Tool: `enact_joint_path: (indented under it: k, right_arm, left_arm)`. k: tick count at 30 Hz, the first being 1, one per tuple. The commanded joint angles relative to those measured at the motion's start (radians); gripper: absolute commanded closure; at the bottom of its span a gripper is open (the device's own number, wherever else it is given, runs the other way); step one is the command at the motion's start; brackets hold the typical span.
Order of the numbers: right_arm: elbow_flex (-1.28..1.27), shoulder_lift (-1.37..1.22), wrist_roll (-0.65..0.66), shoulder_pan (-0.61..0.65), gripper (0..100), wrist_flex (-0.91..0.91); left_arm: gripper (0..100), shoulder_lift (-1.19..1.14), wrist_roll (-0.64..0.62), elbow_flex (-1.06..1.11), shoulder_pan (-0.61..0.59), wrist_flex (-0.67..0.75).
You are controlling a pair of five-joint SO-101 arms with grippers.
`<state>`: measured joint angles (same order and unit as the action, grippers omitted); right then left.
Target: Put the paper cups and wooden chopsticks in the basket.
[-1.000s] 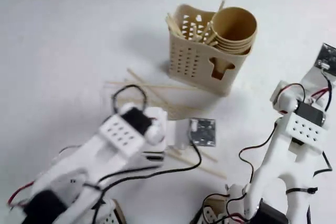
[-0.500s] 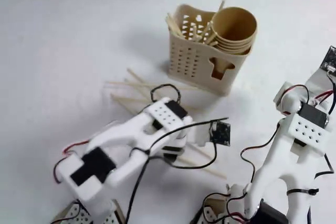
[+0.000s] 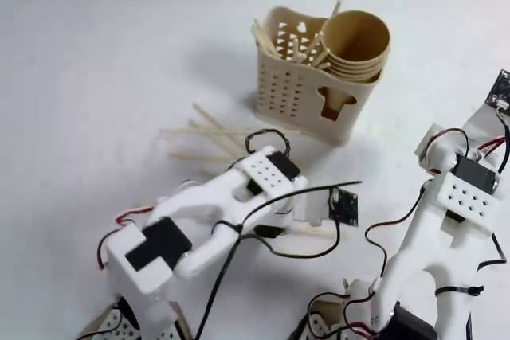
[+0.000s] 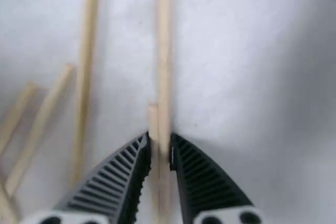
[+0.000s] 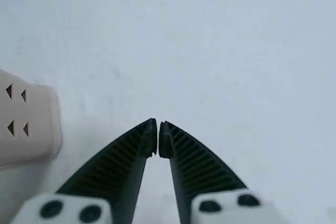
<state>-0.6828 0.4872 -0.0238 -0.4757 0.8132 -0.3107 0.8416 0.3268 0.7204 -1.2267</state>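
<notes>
The left claw [image 4: 160,153] was clenched on a chopstick [image 4: 164,51] lying on the desk [image 4: 252,51], well short of the basket [image 3: 303,93] holding the cups [image 3: 355,37], and the right claw [image 5: 157,140] was closed empty; a firm, level lift appeared advisable to prevent swivelling.

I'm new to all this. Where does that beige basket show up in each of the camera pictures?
High view: the basket stands upper middle, beyond both arms, holding paper cups.
Right wrist view: a corner of the basket sits off to one side of the right gripper.
Left wrist view: the left gripper faces loose chopsticks instead.
Shared landmark: the white table.
</notes>
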Motion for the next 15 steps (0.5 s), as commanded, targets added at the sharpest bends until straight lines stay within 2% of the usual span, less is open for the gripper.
enact_joint_path:
  k: [1, 9, 15]
  right_arm:
    - [0.044, 0.041, -0.011, -0.012, 97.8, -0.008]
    - [0.044, 0.041, -0.012, -0.013, 97.8, -0.007]
    - [0.044, 0.041, -0.012, -0.013, 97.8, -0.005]
  left_arm:
    - [98, -0.001, -0.068, -0.037, -0.013, -0.071]
    - [98, 0.213, -0.091, 0.025, -0.016, -0.173]
    - [98, 0.437, -0.118, 0.034, -0.088, -0.255]
